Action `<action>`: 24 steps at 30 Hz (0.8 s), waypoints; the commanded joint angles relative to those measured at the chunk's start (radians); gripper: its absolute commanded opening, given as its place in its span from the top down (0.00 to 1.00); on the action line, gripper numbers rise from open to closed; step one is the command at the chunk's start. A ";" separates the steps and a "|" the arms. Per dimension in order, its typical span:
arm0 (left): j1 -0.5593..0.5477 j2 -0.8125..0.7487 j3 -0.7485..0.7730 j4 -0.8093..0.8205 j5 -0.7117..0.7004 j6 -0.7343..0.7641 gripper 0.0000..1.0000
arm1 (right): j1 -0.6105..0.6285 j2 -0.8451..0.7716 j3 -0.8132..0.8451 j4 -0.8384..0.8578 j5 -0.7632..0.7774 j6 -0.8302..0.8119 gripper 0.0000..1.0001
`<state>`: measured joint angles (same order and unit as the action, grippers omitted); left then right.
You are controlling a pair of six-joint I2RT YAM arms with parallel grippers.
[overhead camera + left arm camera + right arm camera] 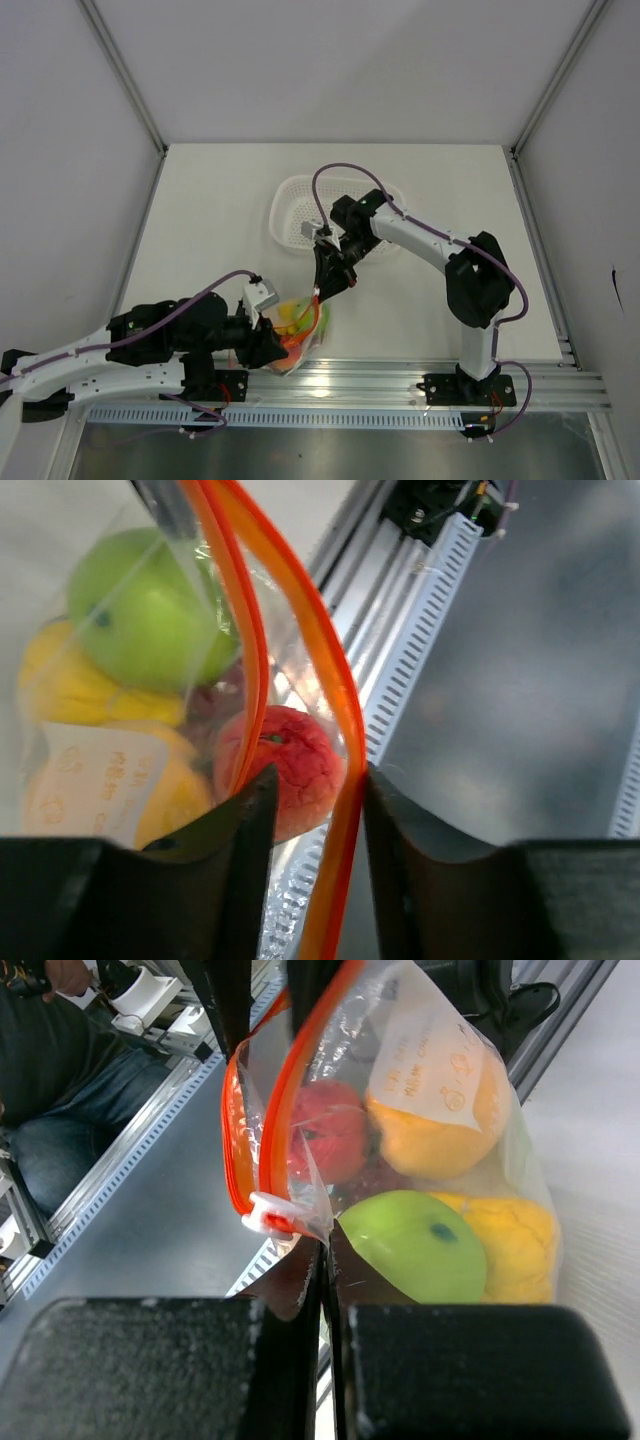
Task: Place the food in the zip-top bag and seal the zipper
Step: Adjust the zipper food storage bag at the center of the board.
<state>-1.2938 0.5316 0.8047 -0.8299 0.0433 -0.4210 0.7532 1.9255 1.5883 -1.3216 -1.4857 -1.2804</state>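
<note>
Right wrist: the right gripper point(325, 1260) is clamped on a corner of the zip-top bag point(440, 1020), just under the white slider point(268, 1213); green apple point(415, 1245) and yellow fruit point(505, 1240) lie inside, beyond. The left gripper point(315, 780) stands parted, the zipper point(335, 680) running between its fingers, near the table point(200, 220) front edge.

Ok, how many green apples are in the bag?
1: the green apple is inside the bag, against a yellow fruit. More could be hidden deeper inside.

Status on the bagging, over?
Left gripper open around one zipper track. Right gripper shut on zip-top bag corner by slider. Food inside, zipper unsealed. Nothing blocking.
</note>
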 commanded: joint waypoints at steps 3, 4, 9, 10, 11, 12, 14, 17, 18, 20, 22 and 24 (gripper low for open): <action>-0.004 -0.007 0.051 0.000 -0.170 -0.044 0.36 | -0.044 -0.071 0.067 -0.205 -0.139 -0.005 1.00; -0.004 0.004 0.056 0.000 -0.180 -0.044 0.35 | -0.048 -0.071 0.078 -0.205 -0.133 0.006 1.00; -0.004 0.050 0.086 0.018 -0.238 -0.050 0.26 | -0.044 -0.071 0.183 -0.203 -0.074 0.075 1.00; -0.004 0.053 0.090 0.021 -0.255 -0.050 0.25 | -0.046 -0.069 0.196 -0.203 -0.064 0.090 1.00; -0.004 0.056 0.094 0.028 -0.302 -0.061 0.23 | -0.054 -0.065 0.206 -0.203 -0.062 0.095 1.00; -0.004 0.056 0.102 0.032 -0.325 -0.064 0.22 | -0.057 -0.062 0.219 -0.203 -0.061 0.096 1.00; -0.004 0.056 0.108 0.043 -0.365 -0.068 0.20 | -0.060 -0.059 0.231 -0.205 -0.064 0.098 1.00; -0.004 0.073 0.143 0.041 -0.473 -0.070 0.17 | -0.066 -0.048 0.272 -0.205 -0.076 0.107 1.00; -0.004 0.096 0.151 0.037 -0.503 -0.067 0.16 | -0.069 -0.037 0.285 -0.203 -0.079 0.119 1.00; -0.004 0.125 0.185 0.060 -0.536 -0.021 0.14 | -0.069 -0.028 0.308 -0.203 -0.090 0.124 1.00; -0.004 0.175 0.226 0.077 -0.533 0.008 0.13 | -0.068 -0.016 0.317 -0.205 -0.088 0.131 1.00; -0.004 0.205 0.235 0.127 -0.511 0.060 0.10 | -0.068 -0.011 0.312 -0.205 -0.085 0.133 1.00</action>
<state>-1.2938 0.6903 0.9874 -0.7929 -0.4244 -0.4381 0.6888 1.9057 1.8565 -1.3373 -1.4494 -1.1629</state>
